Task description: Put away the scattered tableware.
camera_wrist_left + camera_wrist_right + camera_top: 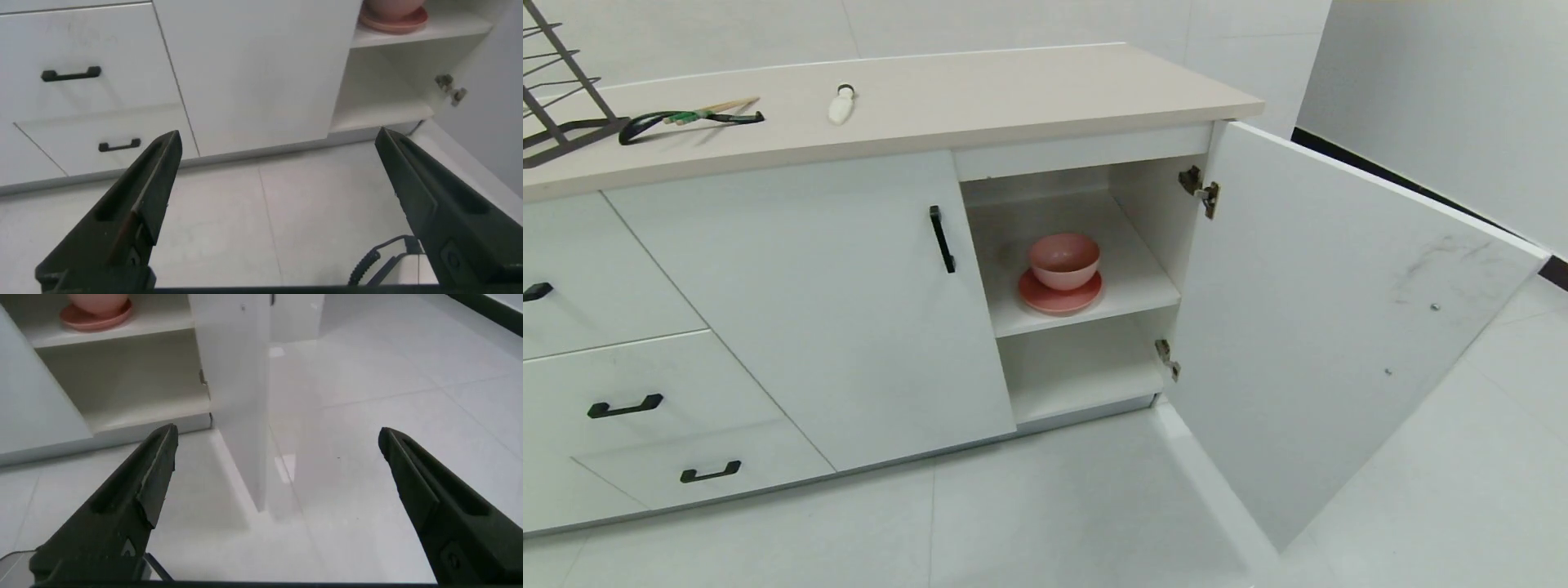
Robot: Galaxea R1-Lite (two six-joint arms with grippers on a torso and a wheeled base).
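Observation:
A pink bowl sits on a pink plate on the upper shelf of the open cabinet; the pair also shows as bowl on plate and bowl on plate. On the countertop lie chopsticks across a black utensil and a small white bottle-like piece. My left gripper hangs open over the floor in front of the drawers. My right gripper is open too, low over the floor near the door's edge. Both hold nothing.
The cabinet's right door stands swung wide open into the floor space. The left door with a black handle is closed. Drawers lie to the left. A black wire rack stands at the counter's far left. White tiled floor stretches in front.

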